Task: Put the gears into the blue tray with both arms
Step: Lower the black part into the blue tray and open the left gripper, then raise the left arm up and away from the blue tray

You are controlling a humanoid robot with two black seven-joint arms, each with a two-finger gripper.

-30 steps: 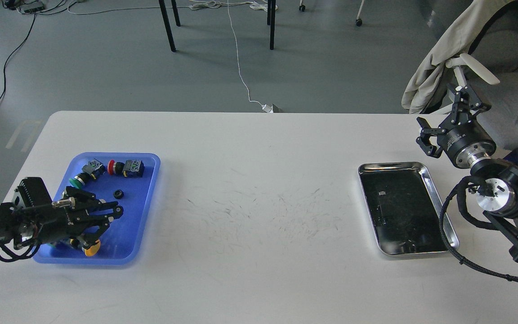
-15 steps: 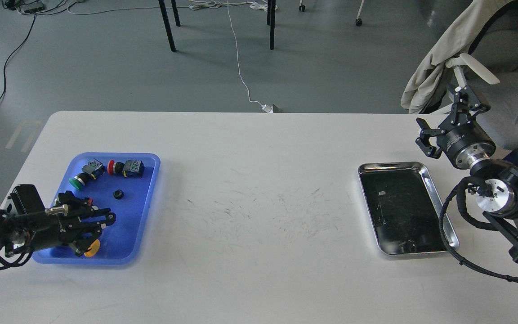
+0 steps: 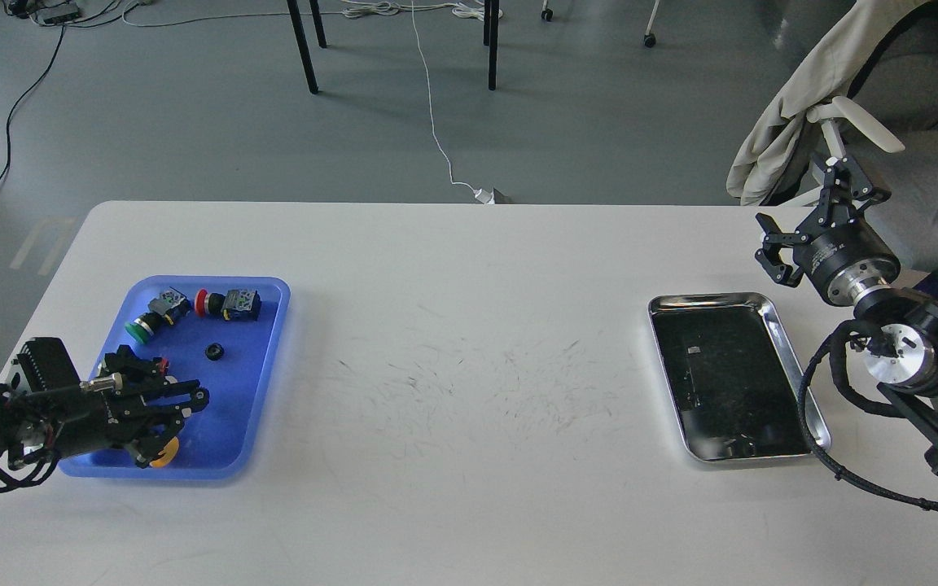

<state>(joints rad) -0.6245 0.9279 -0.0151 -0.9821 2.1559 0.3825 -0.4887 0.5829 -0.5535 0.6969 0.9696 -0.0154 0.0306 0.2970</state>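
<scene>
The blue tray [image 3: 234,399] lies at the table's left side. One small black gear [image 3: 213,352] rests in its middle, clear of everything else. My left gripper [image 3: 183,420] hovers over the tray's near-left part, below and left of the gear, open, with nothing between its fingers. It partly covers a yellow-capped switch [image 3: 164,453]. Far off at the table's right edge, my right gripper [image 3: 804,213] is raised beyond the silver tray, open and empty.
Green-capped [image 3: 143,326] and red-capped [image 3: 221,303] push-button switches lie at the blue tray's far end. A shiny silver tray [image 3: 779,327] with a dark bottom sits at the right. A chair with a draped jacket [image 3: 795,106] stands behind the right arm.
My left gripper has drawn back to the left and slightly toward me over the blue tray. The gear has not moved. The right arm is almost still.
</scene>
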